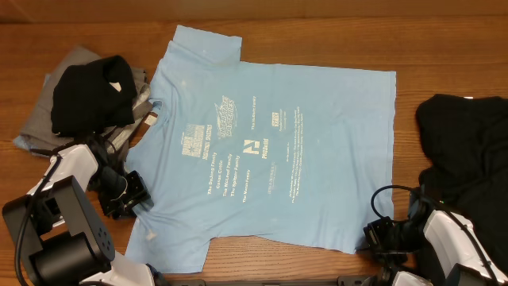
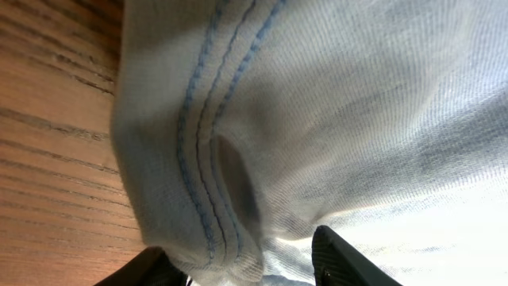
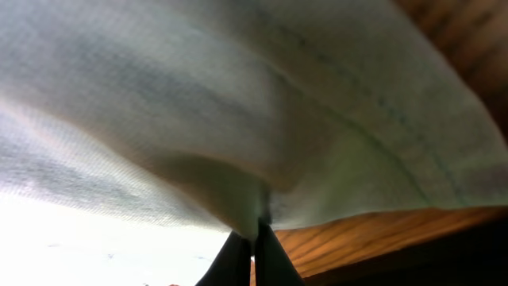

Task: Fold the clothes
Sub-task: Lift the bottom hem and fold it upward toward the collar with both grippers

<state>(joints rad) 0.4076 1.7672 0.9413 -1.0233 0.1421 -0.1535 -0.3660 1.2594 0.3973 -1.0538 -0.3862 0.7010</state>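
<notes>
A light blue T-shirt (image 1: 270, 135) with white lettering lies spread flat on the wooden table (image 1: 317, 32), collar to the left. My left gripper (image 1: 139, 195) is at its near left sleeve. In the left wrist view the jaws (image 2: 242, 258) stand open around a rolled, double-stitched hem (image 2: 210, 199), which touches one finger (image 2: 155, 270) and stays apart from the other. My right gripper (image 1: 373, 234) is at the shirt's near right corner. Its fingertips (image 3: 254, 238) are shut on a pinch of the blue fabric (image 3: 238, 119), which lifts into a tent above them.
A black T-shirt (image 1: 91, 91) lies on a grey one (image 1: 48, 119) at the left, beside the blue shirt's collar. Another heap of black clothes (image 1: 468, 151) fills the right edge, close to my right arm.
</notes>
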